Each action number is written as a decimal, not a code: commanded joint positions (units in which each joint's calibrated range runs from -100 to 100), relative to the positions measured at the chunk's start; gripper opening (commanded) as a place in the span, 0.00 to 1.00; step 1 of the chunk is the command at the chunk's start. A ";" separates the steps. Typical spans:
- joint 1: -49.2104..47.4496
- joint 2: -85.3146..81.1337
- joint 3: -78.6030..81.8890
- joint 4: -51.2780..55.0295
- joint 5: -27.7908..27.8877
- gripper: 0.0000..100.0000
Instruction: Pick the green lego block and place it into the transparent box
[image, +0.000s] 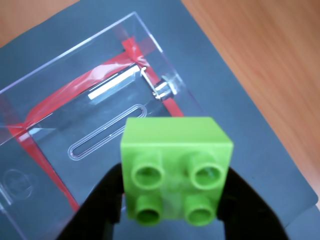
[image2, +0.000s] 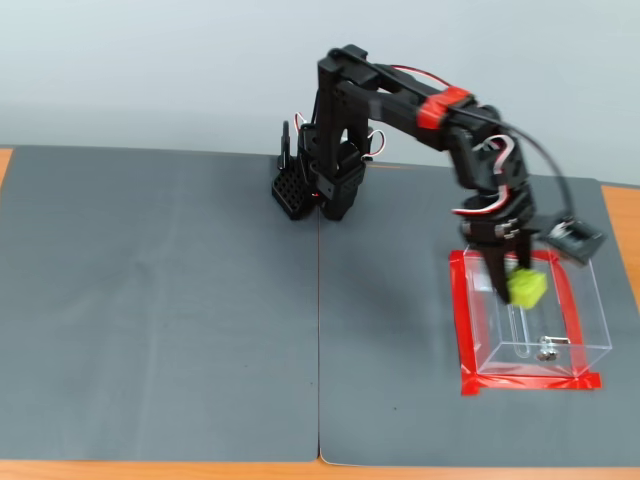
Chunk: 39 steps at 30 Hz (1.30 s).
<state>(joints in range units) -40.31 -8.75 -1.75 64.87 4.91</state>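
End effector (image: 172, 210) clamped on green lego block (image: 175, 167), above transparent box (image: 45, 120).

Transparent box (image: 60, 100) cut by wrist view's left edge, black jaws by its bottom edge

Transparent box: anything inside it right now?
In the wrist view the transparent box shows only its own base slot and small metal piece. The green lego block, shut in the gripper, covers the box's near corner.
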 joint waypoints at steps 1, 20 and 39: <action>-4.26 1.25 -4.26 -0.12 -0.14 0.12; -8.96 2.94 -3.45 -0.03 -0.19 0.12; -8.89 4.47 -4.17 -0.72 -0.14 0.33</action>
<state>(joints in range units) -49.59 -3.14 -3.01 64.79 4.81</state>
